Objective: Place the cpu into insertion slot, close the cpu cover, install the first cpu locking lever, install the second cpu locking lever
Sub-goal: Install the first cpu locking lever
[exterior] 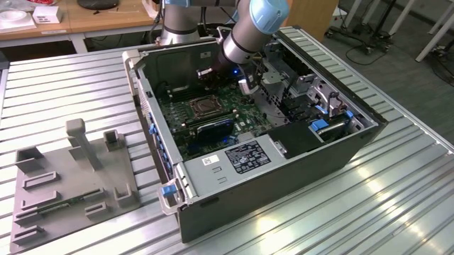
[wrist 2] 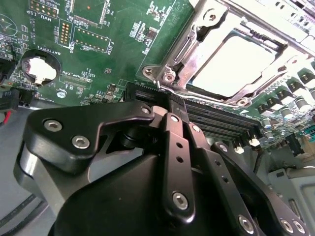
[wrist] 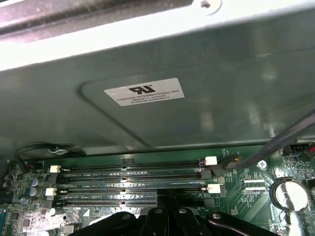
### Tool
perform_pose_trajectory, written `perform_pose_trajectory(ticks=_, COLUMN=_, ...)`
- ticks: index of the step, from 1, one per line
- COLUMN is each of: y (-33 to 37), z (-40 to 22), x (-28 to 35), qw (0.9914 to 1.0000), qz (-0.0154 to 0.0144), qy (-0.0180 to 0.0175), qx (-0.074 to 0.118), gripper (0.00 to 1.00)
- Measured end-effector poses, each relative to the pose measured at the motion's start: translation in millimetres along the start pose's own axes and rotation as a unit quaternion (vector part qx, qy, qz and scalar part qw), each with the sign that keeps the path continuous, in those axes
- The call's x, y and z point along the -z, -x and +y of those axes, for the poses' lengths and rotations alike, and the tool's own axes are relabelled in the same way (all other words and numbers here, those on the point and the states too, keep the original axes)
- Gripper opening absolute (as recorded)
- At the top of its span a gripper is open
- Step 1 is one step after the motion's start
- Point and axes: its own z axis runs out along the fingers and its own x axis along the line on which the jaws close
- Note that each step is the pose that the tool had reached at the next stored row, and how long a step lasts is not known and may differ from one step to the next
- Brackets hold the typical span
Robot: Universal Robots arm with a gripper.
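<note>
Seemingly at the locking stage. Hovers over memory slots (wrist 2: 216, 117) with gripper (wrist 2: 176, 105) pinched closed, empty; finds cpu (wrist 2: 231, 64) just ahead, seated in insertion slot (exterior: 201, 106) under lowered cpu cover (wrist 2: 193, 37). Likely needs precise aim along the slot's edge.

Work surface: ribbed silvery metal table (exterior: 397, 212), long grooves running left to right, soft glare patches on its near part toward the exterior view's right. Far at the exterior view's left: wooden desk (exterior: 106, 21), white boxes (exterior: 46, 14) on top. Far at the exterior view's right: grey floor (exterior: 404, 64), dark caster-base stands (exterior: 369, 45), white frame legs (exterior: 438, 29). Brown wood panel (exterior: 312, 18) just past the table's far edge. Lighting even, diffuse.
</note>
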Motion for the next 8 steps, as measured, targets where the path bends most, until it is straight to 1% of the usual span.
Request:
perform_pose_trajectory(ticks=5, y=0.0, z=0.0, x=0.0, qw=1.0, qz=0.0, qy=0.0001, qx=0.0, gripper=0.11)
perform_pose_trajectory(ticks=8, y=-0.4, z=0.6, x=1.4, qw=1.0, qz=0.0, qy=0.0001, qx=0.0, gripper=0.11)
